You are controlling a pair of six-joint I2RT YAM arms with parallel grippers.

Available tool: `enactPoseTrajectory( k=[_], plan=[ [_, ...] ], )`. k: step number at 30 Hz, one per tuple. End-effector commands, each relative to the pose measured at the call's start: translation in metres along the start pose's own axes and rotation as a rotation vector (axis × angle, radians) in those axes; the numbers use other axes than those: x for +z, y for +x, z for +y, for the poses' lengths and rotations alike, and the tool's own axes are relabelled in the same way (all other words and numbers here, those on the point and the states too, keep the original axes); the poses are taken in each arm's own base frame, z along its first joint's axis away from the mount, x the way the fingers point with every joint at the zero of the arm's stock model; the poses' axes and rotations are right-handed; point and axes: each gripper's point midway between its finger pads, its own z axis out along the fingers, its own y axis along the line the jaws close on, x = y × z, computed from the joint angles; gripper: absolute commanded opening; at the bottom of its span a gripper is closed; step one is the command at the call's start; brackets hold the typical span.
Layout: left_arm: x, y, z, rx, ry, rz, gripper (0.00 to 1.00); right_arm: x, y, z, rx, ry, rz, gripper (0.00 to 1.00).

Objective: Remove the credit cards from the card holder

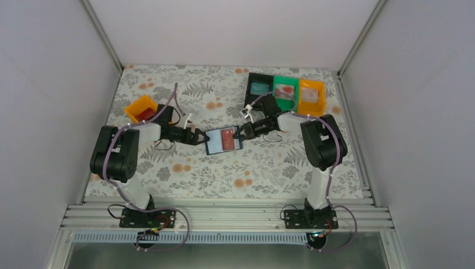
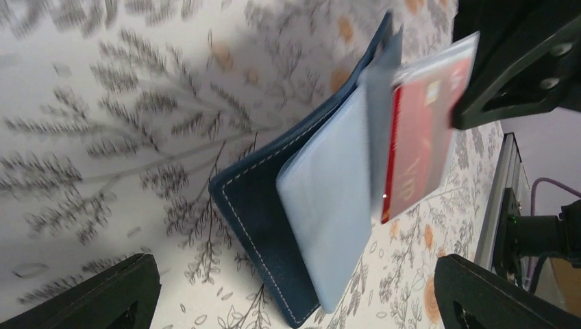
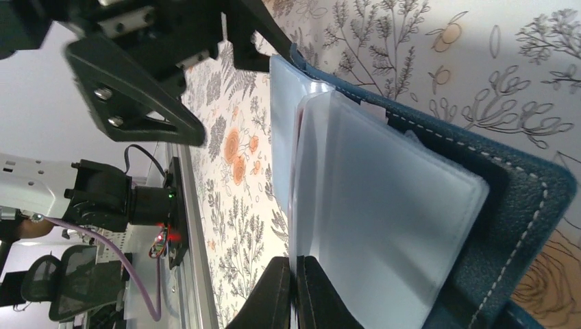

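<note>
The navy card holder (image 1: pixel 215 143) lies open mid-table between my two grippers. A red credit card (image 1: pixel 227 138) shows inside a clear sleeve. In the left wrist view the card holder (image 2: pixel 257 212) has its pale blue sleeves (image 2: pixel 336 205) fanned up, and the red credit card (image 2: pixel 421 137) stands in the raised sleeve. My left gripper (image 2: pixel 294 305) is open wide just short of the holder's near edge, touching nothing. In the right wrist view my right gripper (image 3: pixel 296 291) is shut on the edge of a clear sleeve (image 3: pixel 384 205) of the card holder (image 3: pixel 527 205).
Black (image 1: pixel 250 84), green (image 1: pixel 276 85) and orange (image 1: pixel 311 88) bins stand at the back right with cards in them. Another orange bin (image 1: pixel 137 106) sits back left, close behind the left arm. The two grippers (image 1: pixel 203 137) (image 1: pixel 241 134) face each other across the holder.
</note>
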Motion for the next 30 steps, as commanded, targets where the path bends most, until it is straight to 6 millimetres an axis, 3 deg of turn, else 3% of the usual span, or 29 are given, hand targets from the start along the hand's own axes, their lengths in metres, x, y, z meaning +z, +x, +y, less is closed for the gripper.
enactPoseTrajectory(
  k=[1,7,10,11,17,21,26,30],
  plan=[
    [0.012,0.008,-0.001,-0.040,0.067,-0.008,1.00,0.002,-0.009,0.021,-0.079,-0.032,-0.001,0.04],
    [0.035,0.030,-0.029,0.062,0.198,0.018,1.00,0.005,-0.005,0.017,-0.077,-0.037,0.004,0.04],
    [0.035,0.024,-0.041,0.090,0.254,0.017,0.93,0.005,-0.007,0.018,-0.088,-0.043,0.005,0.04],
    [0.034,0.021,-0.043,0.098,0.265,0.013,0.85,0.005,-0.008,0.018,-0.091,-0.042,0.003,0.04],
    [0.031,0.016,-0.062,0.160,0.316,0.011,0.05,0.007,-0.005,0.014,-0.083,-0.051,0.011,0.04],
    [0.031,0.012,-0.065,0.182,0.299,0.020,0.02,0.009,-0.005,-0.001,-0.046,0.019,0.015,0.07],
    [0.017,-0.007,-0.081,0.281,0.255,0.011,0.02,0.000,-0.019,-0.012,-0.008,0.160,-0.024,0.27],
    [0.000,-0.018,-0.096,0.332,0.215,0.005,0.02,-0.030,-0.044,-0.010,-0.019,0.374,-0.112,0.49]
  ],
)
